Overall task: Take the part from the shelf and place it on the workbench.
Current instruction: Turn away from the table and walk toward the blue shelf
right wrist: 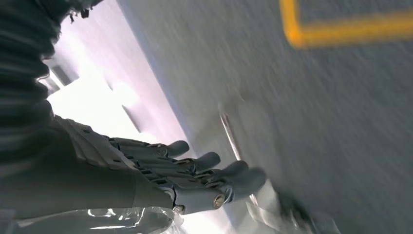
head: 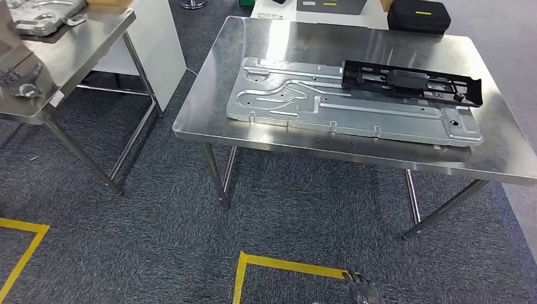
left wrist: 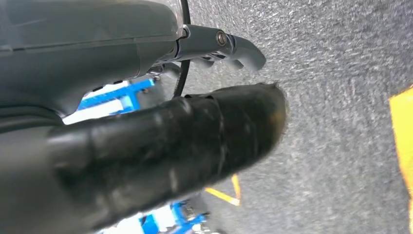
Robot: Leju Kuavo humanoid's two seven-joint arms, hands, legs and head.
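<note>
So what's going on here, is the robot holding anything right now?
Nothing seems to be held right now. A large stamped silver metal plate lies on the steel workbench, with a long black plastic part resting on its far edge. The left hand and right hand hang over the grey carpet, apparently empty.

A black case sits beyond yellow floor tape.

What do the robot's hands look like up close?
The left hand has a smooth grey cover, a thick black thumb, grey metal fingers with a round screw, and a thin black cable. The right hand has a ribbed dark cover and silvery-grey jointed fingers with rounded tips.
</note>
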